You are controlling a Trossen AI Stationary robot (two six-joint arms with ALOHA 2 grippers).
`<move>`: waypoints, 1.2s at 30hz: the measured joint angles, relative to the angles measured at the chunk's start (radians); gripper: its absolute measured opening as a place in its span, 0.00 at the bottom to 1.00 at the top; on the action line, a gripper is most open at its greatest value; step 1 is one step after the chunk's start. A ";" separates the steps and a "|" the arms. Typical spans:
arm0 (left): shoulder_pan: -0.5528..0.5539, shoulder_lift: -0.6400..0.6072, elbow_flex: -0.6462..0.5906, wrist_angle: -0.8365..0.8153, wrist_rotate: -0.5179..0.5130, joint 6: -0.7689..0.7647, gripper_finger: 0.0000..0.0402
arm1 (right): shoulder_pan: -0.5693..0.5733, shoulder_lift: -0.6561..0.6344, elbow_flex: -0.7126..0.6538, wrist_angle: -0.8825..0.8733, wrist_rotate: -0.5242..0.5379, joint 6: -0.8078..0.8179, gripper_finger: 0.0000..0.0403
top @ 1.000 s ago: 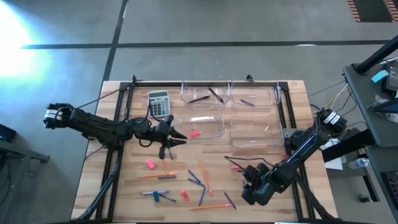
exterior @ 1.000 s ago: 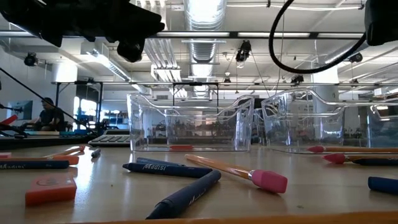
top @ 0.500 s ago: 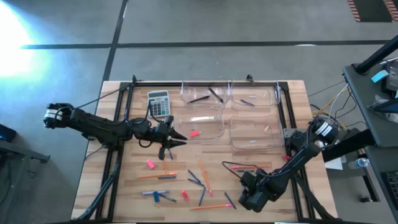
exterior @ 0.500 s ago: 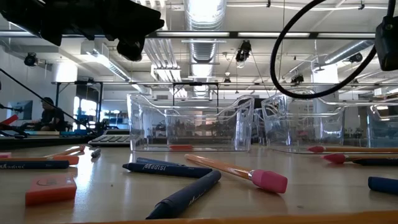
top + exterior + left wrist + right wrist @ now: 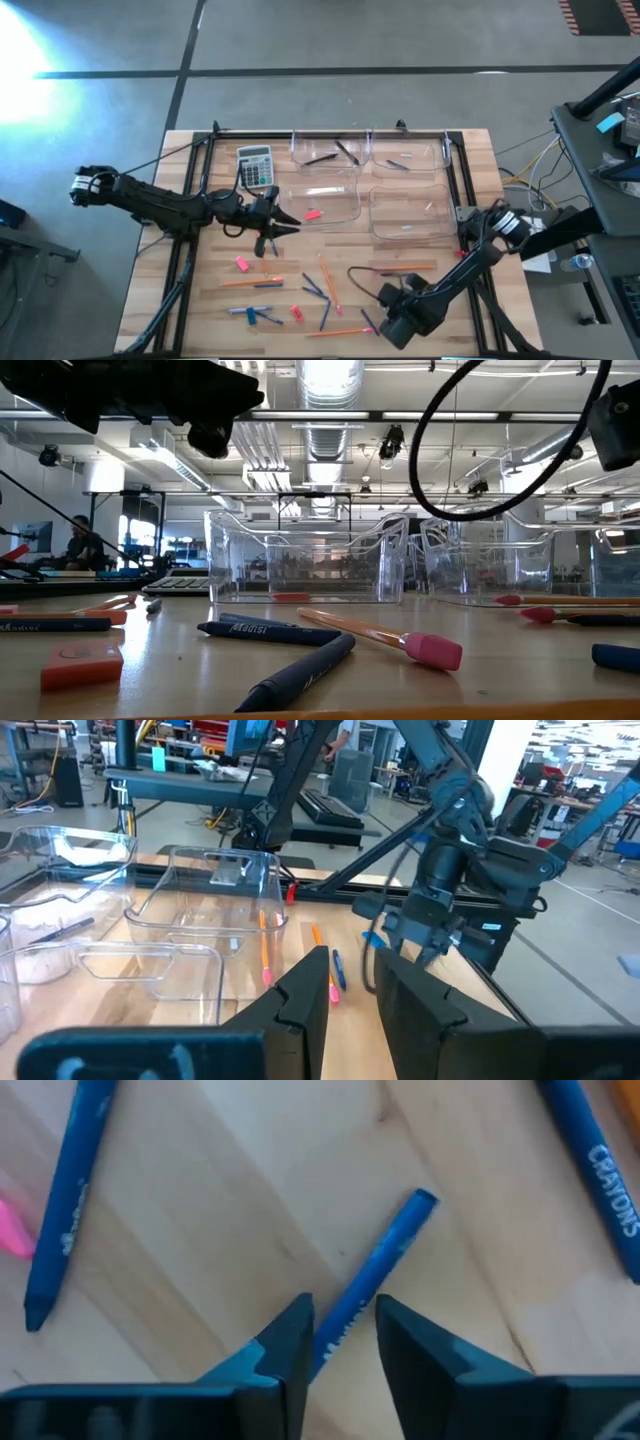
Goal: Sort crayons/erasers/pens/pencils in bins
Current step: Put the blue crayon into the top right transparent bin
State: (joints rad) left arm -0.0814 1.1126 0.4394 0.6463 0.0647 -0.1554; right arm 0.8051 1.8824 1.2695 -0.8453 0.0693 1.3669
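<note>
My right gripper [image 5: 385, 322] is low over the table's near side, open; in its wrist view [image 5: 345, 1325] the fingers stand on either side of a blue crayon [image 5: 378, 1268] that lies flat on the wood, and I see no touch. My left gripper [image 5: 290, 221] hangs slightly open and holding nothing [image 5: 350, 975] left of the near-left bin [image 5: 325, 203], which holds a pink eraser [image 5: 313, 214]. Orange pencils [image 5: 250, 283] [image 5: 340, 332], pink erasers [image 5: 241, 264] [image 5: 297, 312] and blue crayons [image 5: 325, 313] lie scattered flat on the table's near half.
Four clear bins stand at the far middle; the far-left one [image 5: 325, 153] and far-right one [image 5: 405, 155] hold dark sticks. A grey calculator [image 5: 256, 165] lies left of them. Black frame rails [image 5: 187, 250] run along both table sides. A pencil group [image 5: 405, 266] lies right of centre.
My right gripper has moved toward the table's near edge and leftward, coming down over the blue crayon; its cable loop swung with it. The left arm and the items on the table kept still.
</note>
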 joint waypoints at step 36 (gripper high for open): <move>-0.006 0.000 -0.003 -0.003 0.000 -0.021 0.17 | -0.005 0.010 0.093 0.077 0.028 -0.229 0.36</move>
State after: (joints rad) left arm -0.0879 1.1126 0.4366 0.6430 0.0647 -0.1768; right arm 0.8001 1.8921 1.3621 -0.7685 0.0969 1.1378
